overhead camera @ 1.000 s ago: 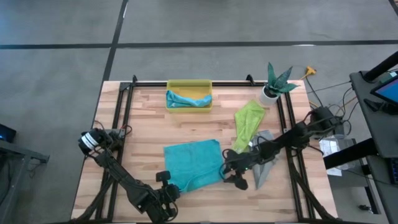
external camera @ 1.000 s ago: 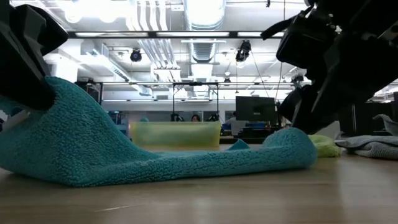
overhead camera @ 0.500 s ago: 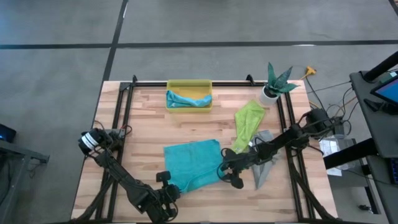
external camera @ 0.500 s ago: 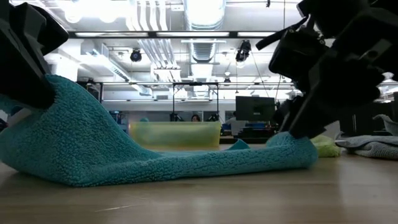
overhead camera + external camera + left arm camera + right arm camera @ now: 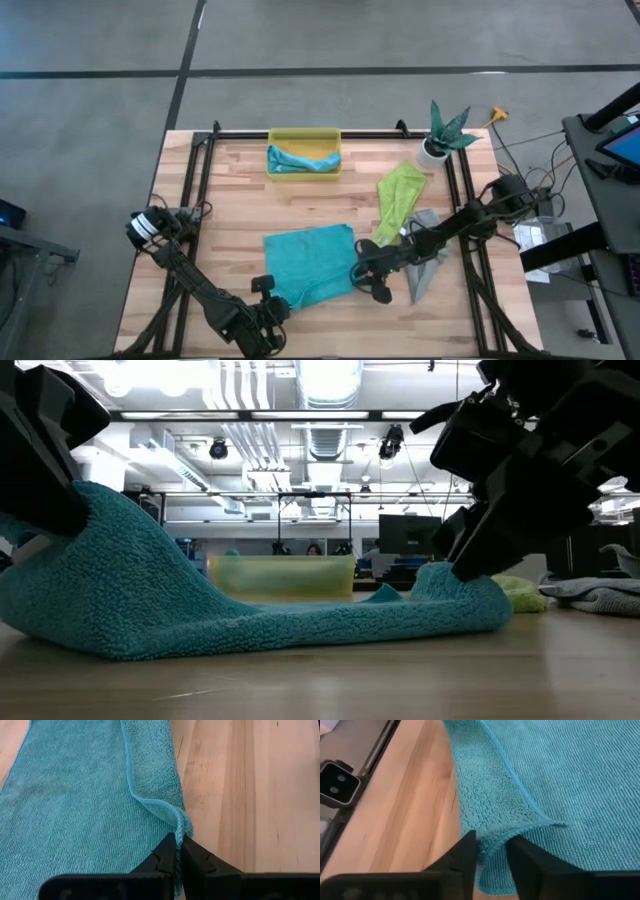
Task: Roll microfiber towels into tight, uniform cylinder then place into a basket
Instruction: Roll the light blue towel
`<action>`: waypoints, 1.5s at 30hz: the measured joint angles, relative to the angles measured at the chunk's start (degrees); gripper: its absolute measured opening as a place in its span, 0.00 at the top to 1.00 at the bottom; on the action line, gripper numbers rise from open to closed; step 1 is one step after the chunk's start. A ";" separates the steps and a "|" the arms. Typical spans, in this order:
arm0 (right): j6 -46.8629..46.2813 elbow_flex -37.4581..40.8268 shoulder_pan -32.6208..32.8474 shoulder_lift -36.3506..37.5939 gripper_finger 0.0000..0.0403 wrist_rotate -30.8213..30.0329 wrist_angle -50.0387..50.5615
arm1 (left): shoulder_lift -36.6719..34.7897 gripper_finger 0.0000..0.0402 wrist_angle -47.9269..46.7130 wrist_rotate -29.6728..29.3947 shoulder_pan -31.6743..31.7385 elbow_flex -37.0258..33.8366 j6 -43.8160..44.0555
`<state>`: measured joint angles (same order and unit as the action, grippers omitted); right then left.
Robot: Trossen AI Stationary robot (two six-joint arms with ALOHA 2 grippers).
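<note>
The fingers [image 5: 162, 862] of the left gripper [image 5: 176, 855] are pressed together on the hem of the teal towel [image 5: 308, 264], at the towel's 7 o'clock corner. The fingers [image 5: 465, 851] of the right gripper [image 5: 491, 851] stand narrow around a raised fold of the same towel at its 4 o'clock corner; whether they squeeze it I cannot tell. In the low view both near corners are lifted and the cloth sags between them.

I count four towels. The teal one lies near the table's middle, its long axis about 9 to 3 o'clock. The lime green towel [image 5: 398, 200] runs from 1 to 7 o'clock. The grey towel [image 5: 424, 262] lies at 3 o'clock of the teal one. The light blue towel [image 5: 300, 161] is in the one basket [image 5: 304, 135] at 12 o'clock.
</note>
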<state>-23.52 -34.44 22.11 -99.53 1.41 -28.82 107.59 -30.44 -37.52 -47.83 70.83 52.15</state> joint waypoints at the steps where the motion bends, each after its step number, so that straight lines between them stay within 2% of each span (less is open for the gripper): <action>1: 0.57 0.00 0.00 -0.12 0.81 -0.04 -0.01 | 0.00 1.00 0.00 0.00 0.00 0.01 0.01; 6: 3.60 0.00 0.00 -1.02 0.94 -0.02 -0.61 | 0.00 1.00 -0.02 0.00 0.00 0.00 -0.01; 9: 7.11 0.02 0.73 -0.55 0.97 -0.09 -0.41 | 0.00 1.00 -0.02 -0.02 0.01 0.00 0.00; 12: 11.22 -0.04 1.69 0.69 0.98 -0.93 -0.19 | 0.00 1.00 -0.06 0.00 -0.13 0.00 -0.06; 16: 15.00 -0.09 1.99 1.64 0.98 -7.63 3.24 | -0.09 1.00 -1.63 -0.34 -0.17 0.02 -1.76; 21: 16.02 -0.09 0.71 2.02 0.98 -10.73 5.61 | -0.17 1.00 -10.76 -2.68 0.55 0.18 3.16; 25: 17.03 -0.09 0.61 2.54 0.98 -11.88 5.95 | -0.22 1.00 -13.59 -3.67 0.62 0.17 4.41; 30: 18.82 -0.07 0.64 6.04 0.98 -13.99 6.48 | -0.48 1.00 -14.47 -4.13 0.61 1.23 4.43; 36: 21.16 -0.02 0.66 10.83 0.98 -19.96 10.95 | -0.48 1.00 -16.79 -5.61 0.60 1.55 4.54; 45: 22.00 0.41 -1.87 7.55 0.98 -21.54 10.93 | -0.48 1.00 -24.33 -7.40 1.67 0.99 9.05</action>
<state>-1.51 -34.03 20.23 -91.98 -20.13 -17.89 107.11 -54.76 -44.92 -46.17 71.82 61.19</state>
